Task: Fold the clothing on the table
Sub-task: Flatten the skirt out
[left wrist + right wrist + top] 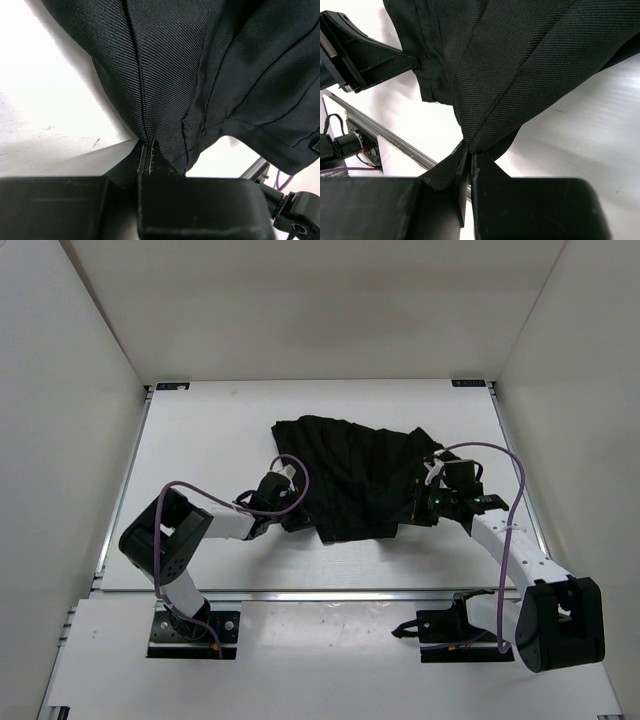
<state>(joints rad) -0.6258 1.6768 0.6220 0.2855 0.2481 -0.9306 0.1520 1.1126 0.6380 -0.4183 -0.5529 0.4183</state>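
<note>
left hand (148, 148) and right hand (468, 151) are each pinched tight on the near edge of the garment (350, 475), which lies rumpled mid-counter (200, 440). both grips look set, but no fold is made yet.

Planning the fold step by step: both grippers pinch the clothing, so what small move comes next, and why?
Probably lift both grippers together a little. The left gripper and right gripper are each shut on a pinch of the clothing toward its near corners, and the rest lies rumpled on the table. An even lift should free that edge for folding over.
</note>
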